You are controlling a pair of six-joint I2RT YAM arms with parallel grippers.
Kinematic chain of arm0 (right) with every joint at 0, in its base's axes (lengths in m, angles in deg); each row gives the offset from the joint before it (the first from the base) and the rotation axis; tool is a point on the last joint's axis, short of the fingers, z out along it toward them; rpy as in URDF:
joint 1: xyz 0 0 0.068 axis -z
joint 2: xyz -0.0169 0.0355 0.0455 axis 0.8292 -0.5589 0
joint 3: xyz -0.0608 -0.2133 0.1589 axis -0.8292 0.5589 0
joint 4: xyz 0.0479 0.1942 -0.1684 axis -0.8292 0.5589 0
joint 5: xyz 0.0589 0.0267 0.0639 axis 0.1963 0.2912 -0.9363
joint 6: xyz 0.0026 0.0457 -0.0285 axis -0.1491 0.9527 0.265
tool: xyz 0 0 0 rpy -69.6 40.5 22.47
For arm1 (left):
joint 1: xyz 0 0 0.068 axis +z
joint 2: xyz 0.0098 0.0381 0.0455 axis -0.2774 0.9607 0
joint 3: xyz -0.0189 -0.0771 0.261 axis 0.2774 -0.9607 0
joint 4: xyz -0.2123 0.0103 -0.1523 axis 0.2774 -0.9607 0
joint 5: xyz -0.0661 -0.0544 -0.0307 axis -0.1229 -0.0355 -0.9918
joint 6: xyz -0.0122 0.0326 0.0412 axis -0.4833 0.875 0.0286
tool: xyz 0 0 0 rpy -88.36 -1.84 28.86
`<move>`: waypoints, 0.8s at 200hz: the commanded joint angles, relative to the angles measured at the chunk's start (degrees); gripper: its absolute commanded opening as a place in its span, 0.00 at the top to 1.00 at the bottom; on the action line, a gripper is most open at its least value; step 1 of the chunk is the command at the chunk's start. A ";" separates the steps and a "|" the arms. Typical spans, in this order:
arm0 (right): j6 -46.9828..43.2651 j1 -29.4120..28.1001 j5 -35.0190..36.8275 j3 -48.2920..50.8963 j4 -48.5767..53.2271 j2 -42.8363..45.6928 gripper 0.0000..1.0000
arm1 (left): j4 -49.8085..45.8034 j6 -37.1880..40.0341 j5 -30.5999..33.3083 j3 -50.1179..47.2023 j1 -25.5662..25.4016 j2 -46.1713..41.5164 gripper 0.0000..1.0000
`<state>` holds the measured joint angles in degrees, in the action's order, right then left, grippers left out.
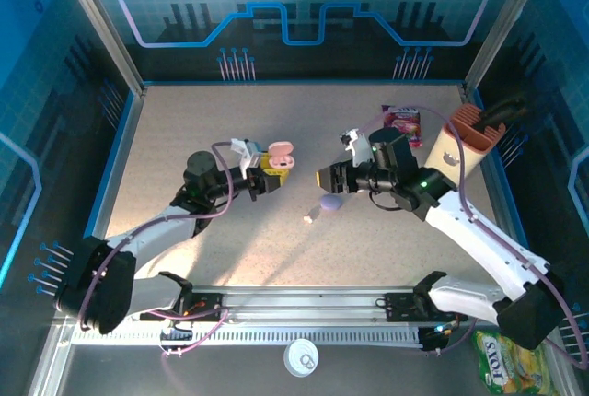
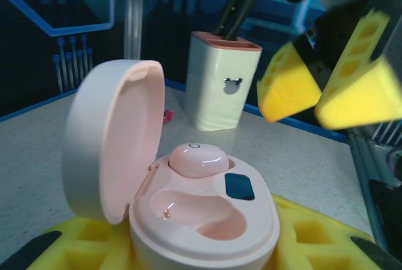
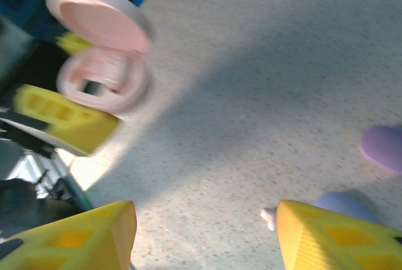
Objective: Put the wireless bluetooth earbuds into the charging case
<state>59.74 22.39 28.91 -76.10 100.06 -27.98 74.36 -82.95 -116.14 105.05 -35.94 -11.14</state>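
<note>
Pink case (image 2: 207,220) pinched in my left fingers (image 2: 301,245); loose earbud (image 3: 269,217) on bench (image 1: 184,138) well below my spread right fingers (image 3: 333,232).

The open charging case (image 2: 251,232) at lower centre is smooth pastel-pink plastic with a soft satin sheen. The earbud (image 2: 196,159) seated in it is glossier and catches a highlight. The yellow finger pads (image 2: 326,254) beneath look matt and foam-like, with square recesses. The table (image 2: 314,157) is matt and finely speckled. The cream holder (image 2: 217,88) at upper centre is smooth plastic.
</note>
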 commanded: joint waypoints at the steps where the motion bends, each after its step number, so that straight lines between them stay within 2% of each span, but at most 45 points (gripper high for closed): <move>1: 3.53 -0.64 6.94 2.92 -1.81 -3.86 0.39 | 2.21 -0.71 1.30 -1.71 1.95 -4.16 0.80; 26: 4.49 -3.83 8.00 3.57 -2.68 -10.89 0.40 | 1.35 -1.85 2.31 -3.09 3.90 -6.97 0.81; 98: 6.39 -5.92 -6.34 0.91 -12.45 -34.01 0.42 | 0.71 -3.87 2.53 -4.66 4.80 -11.49 0.80; 160: 4.88 -5.92 -6.08 0.08 -13.07 -39.94 0.43 | -0.49 -3.97 1.98 -4.91 4.81 -12.32 0.80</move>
<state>65.32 17.06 24.16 -75.03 89.15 -65.51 74.01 -85.60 -113.91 100.68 -31.68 -22.53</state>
